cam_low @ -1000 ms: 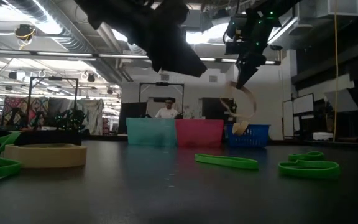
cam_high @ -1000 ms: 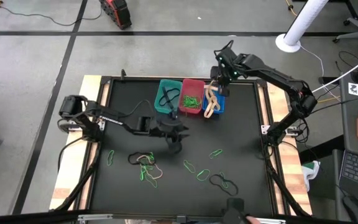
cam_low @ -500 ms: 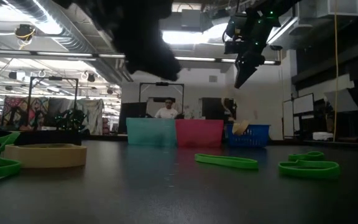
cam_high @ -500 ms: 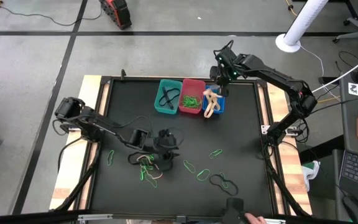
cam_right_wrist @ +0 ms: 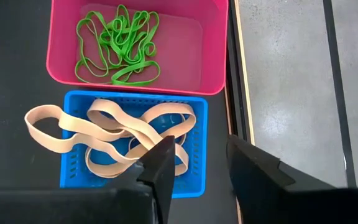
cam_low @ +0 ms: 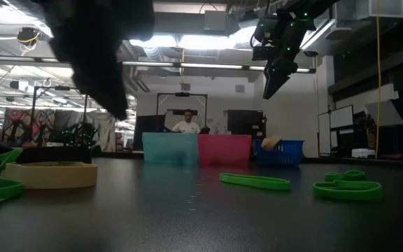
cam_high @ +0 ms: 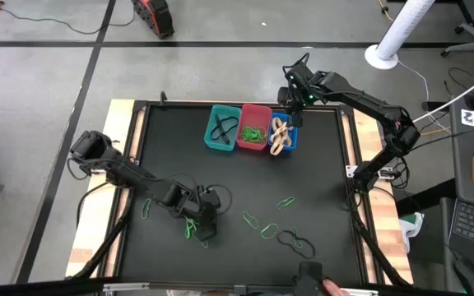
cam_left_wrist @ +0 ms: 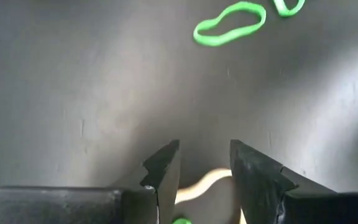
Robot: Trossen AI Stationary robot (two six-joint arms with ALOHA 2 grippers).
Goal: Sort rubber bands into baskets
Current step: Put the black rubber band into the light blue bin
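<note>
Down at the near pile of bands (cam_high: 194, 224), left gripper (cam_left_wrist: 204, 163) sits low, fingers parted, empty, with a tan band (cam_left_wrist: 199, 183) between them. Pick step, I judge: next move calls for closing on it. Right gripper (cam_right_wrist: 197, 160) hangs open, empty, over blue basket (cam_right_wrist: 71, 166); one tan loop (cam_right_wrist: 45, 127) drapes over its rim.

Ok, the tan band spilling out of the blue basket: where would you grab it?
Probably the tan band is best taken at its loop end, which sticks out over the blue basket's rim. Come straight down from above and pinch one strand there; its other end is tangled with the other bands inside.
</note>
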